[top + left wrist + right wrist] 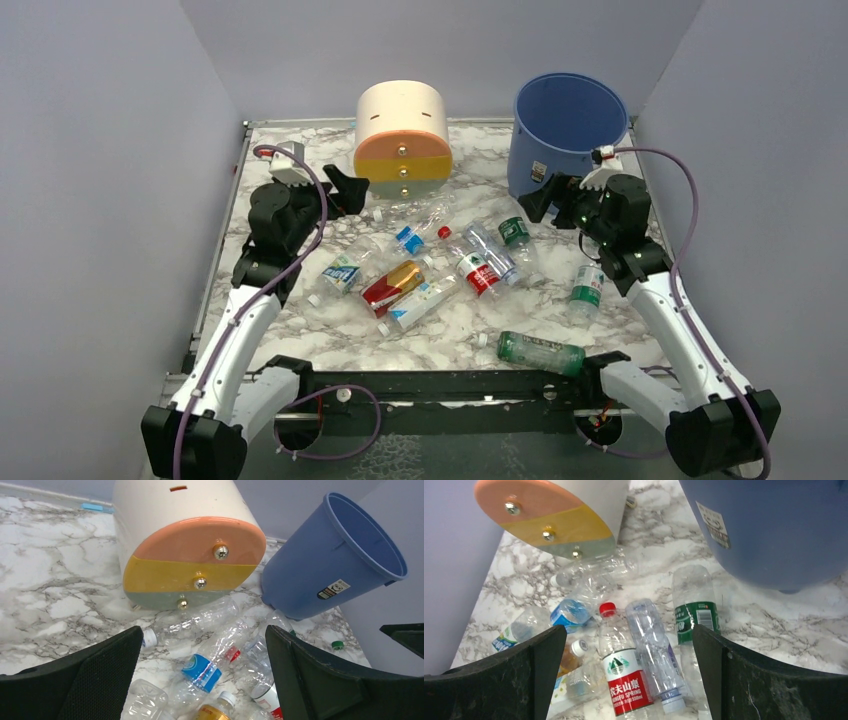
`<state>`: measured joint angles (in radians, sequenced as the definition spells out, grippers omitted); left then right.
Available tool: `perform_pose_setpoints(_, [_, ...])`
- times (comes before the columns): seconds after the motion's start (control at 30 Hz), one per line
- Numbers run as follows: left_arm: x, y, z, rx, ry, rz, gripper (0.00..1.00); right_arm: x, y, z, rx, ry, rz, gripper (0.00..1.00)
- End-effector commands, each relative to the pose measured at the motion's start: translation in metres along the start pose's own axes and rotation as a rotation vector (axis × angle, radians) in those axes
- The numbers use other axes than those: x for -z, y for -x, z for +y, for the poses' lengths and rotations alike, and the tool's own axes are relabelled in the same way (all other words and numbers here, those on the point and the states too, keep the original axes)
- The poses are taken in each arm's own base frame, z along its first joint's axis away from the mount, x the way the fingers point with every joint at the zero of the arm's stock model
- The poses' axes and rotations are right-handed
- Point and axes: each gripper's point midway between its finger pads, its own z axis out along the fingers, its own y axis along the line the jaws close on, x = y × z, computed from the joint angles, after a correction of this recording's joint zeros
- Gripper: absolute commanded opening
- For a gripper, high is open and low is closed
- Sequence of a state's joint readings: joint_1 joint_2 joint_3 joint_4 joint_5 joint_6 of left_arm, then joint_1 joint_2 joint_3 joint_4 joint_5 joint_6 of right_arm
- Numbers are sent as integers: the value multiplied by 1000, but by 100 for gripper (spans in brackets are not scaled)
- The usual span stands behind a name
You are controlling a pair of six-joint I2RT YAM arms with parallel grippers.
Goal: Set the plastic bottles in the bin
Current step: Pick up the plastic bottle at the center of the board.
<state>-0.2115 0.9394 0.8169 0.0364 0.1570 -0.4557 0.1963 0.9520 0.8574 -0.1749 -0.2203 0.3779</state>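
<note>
Several plastic bottles (470, 270) lie scattered on their sides across the middle of the marble table. Among them are a red-labelled one (624, 680), a blue-labelled one (202, 672), a green-labelled one (694, 615) and a green-tinted one (540, 352) near the front edge. The blue bin (565, 135) stands upright at the back right. My left gripper (345, 190) hovers open above the bottles in front of the drawer unit, nothing between its fingers. My right gripper (550, 197) hangs open just in front of the bin, above the red-labelled and clear bottles, also holding nothing.
A cream-and-orange round drawer unit (403, 140) stands at the back centre, left of the bin. Some of the bottles have white caps on. Grey walls close in the table on three sides.
</note>
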Motion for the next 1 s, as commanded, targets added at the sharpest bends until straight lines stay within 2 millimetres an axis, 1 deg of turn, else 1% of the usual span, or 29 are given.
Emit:
perform_pose_setpoints(0.0, [4,-22,4,71,24,80,99,-3,-19,-14,-57,-74,85,99])
perform_pose_setpoints(0.1, [0,-52,7,117,19,195,99,-4,-34,-16,-73,-58,98,99])
perform_pose_setpoints(0.17, [2,-76,0,165,-54,252,99,-5,-45,-16,-80,-45,128,99])
perform_pose_setpoints(0.27, [10,-106,-14,228,-179,277,99,-4,-62,-13,-86,-11,193,99])
perform_pose_setpoints(0.33, [14,-126,-12,237,-174,299,99,-3,-71,-12,-86,3,225,99])
perform_pose_setpoints(0.4, [15,-138,-13,210,-177,325,99,-1,-77,-12,-83,18,239,99])
perform_pose_setpoints(0.5, [11,-147,-10,170,-134,348,99,-2,-89,-13,-79,30,268,99])
perform_pose_setpoints(0.6, [4,-157,-6,149,-86,366,99,-6,-103,-22,-88,5,306,99])
perform_pose_setpoints(0.67, [0,-162,-7,138,-75,375,99,-8,-111,-27,-95,-9,324,99])
perform_pose_setpoints(0.83, [-8,-169,-15,115,-75,378,99,-15,-119,-36,-95,-43,354,100])
perform_pose_setpoints(0.87, [-10,-170,-18,120,-85,376,99,-16,-122,-37,-96,-47,362,100])
perform_pose_setpoints(0.97, [-20,-172,-34,111,-134,385,99,-21,-129,-44,-102,-75,387,95])
